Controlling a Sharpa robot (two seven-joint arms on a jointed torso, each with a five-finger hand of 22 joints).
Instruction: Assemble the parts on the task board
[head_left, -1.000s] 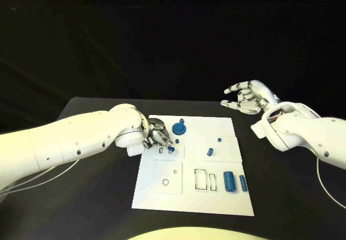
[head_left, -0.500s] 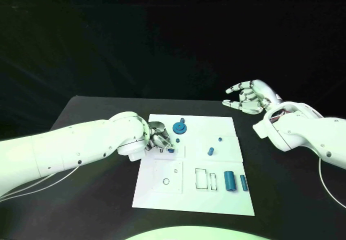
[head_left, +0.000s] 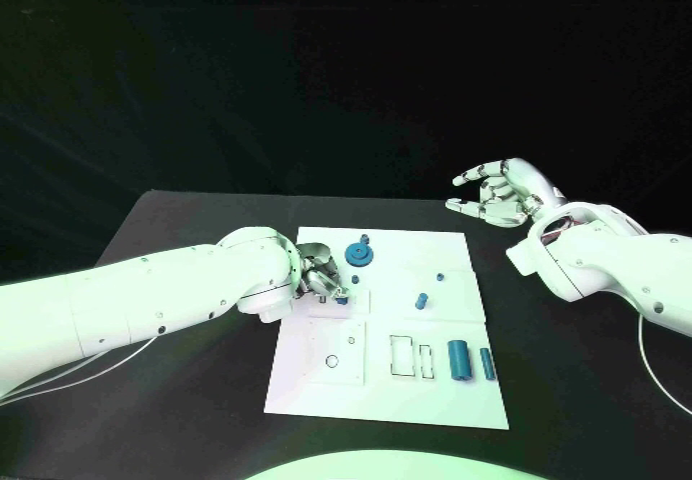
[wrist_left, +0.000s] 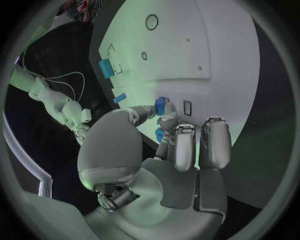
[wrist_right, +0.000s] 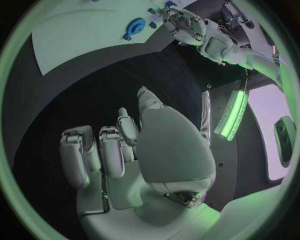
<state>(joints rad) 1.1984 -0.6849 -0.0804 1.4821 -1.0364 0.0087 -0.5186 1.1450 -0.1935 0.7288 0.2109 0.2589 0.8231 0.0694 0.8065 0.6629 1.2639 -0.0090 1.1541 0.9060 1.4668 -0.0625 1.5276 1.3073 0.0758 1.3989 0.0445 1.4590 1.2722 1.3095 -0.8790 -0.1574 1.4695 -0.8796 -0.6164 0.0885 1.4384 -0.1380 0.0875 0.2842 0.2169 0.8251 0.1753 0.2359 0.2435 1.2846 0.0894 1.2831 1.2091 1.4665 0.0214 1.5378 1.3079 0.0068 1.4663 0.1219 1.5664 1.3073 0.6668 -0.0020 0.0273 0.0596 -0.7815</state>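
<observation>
One small blue part (wrist_left: 160, 104) is pinched in the left hand (head_left: 320, 277) low over the task board (head_left: 378, 400), apparently for seating, while the right hand (head_left: 500, 195), loosely curled and holding nothing, hovers clear above the counter (head_left: 188, 230).

Black table (head_left: 188, 360) lies beneath both hands, extending past the left one on every side; surface matte.

Black table (head_left: 188, 400) (dark backdrop behind), green light strip (wrist_right: 232, 115) nearby
</observation>
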